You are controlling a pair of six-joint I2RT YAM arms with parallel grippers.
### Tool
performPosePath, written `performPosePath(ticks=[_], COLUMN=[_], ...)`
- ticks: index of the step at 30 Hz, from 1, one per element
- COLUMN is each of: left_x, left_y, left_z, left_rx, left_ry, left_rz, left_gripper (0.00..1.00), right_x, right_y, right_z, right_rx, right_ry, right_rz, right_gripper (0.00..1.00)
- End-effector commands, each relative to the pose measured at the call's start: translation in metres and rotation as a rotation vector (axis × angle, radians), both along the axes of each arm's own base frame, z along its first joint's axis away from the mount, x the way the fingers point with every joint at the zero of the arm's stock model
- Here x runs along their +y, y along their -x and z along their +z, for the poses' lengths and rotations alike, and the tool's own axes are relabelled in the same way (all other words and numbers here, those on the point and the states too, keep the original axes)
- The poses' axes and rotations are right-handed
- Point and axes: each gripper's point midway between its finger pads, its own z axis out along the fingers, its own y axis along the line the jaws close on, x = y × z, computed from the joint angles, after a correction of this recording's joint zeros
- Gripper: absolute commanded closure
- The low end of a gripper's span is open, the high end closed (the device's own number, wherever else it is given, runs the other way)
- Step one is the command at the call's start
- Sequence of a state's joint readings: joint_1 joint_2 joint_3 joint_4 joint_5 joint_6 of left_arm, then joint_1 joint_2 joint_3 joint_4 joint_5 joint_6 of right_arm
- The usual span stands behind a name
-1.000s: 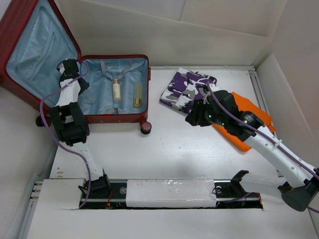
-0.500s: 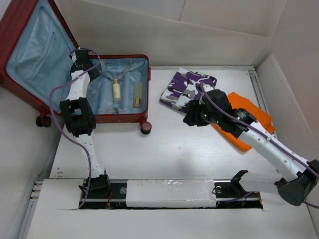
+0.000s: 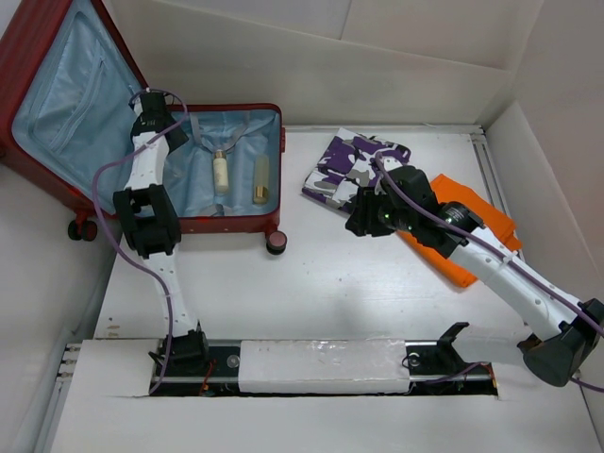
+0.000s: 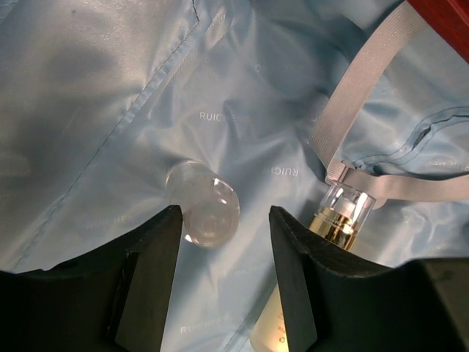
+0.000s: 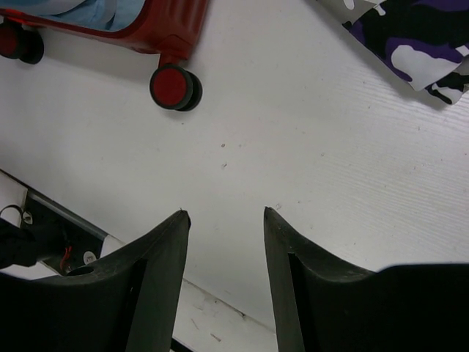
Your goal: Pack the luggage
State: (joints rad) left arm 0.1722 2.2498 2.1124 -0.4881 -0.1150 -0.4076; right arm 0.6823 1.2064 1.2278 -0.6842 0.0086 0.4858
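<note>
Left arm moved into luggage
Your left gripper gapes empty over 2 bottles; right gripper too, camo garment unpacked.

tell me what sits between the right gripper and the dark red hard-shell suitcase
Only bare white tabletop between the right gripper and the dark red hard-shell suitcase, clearest in the right wrist view.

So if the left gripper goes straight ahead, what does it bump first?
Probably the small clear round piece, lying on the blue lining of the luggage ahead of the open left gripper. Depth is unclear.
</note>
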Motion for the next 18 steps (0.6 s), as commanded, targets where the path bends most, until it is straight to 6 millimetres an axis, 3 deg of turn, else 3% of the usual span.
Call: performPosePath(ticks=[1,4,8,9,13,14,18], left_x=[0.006,0.005,0.005,0.006,0.008,0.007,0.007], left_y=[-0.005,-0.009,-0.008,-0.008,-0.005,-0.002,0.015], left_z=[0.01,0.009,-0.007,-0.007,-0.005,-0.01,0.005], left_rx=[-0.014,-0.023,0.01,0.011,0.012,0.03,0.039], left_ry=[-0.021,-0.014,-0.008,-0.015,-0.021,-0.018,-0.03], left_rz=[0.006,-0.003,-0.003,0.005,0.012,0.011,0.024], left_gripper=[0.53,0.53,0.63,0.72,0.92,0.95,1.0], right_x=[0.004,0.003,-0.002,-0.003,-0.007,-0.007,-0.007], right_y=[-0.005,-0.003,-0.006,-0.004,-0.006,-0.006,-0.006], right_z=[0.015,0.013,0.015,0.013,0.015,0.015,0.015], right_rx=[-0.047,-0.038,-0.049,-0.04,-0.051,-0.051,-0.051], right_ry=[-0.011,-0.004,0.01,0.018,0.035,0.035,0.035], right_rz=[0.006,0.006,-0.017,-0.017,-0.029,-0.029,-0.029], right_gripper=[0.49,0.49,0.49,0.49,0.49,0.49,0.49])
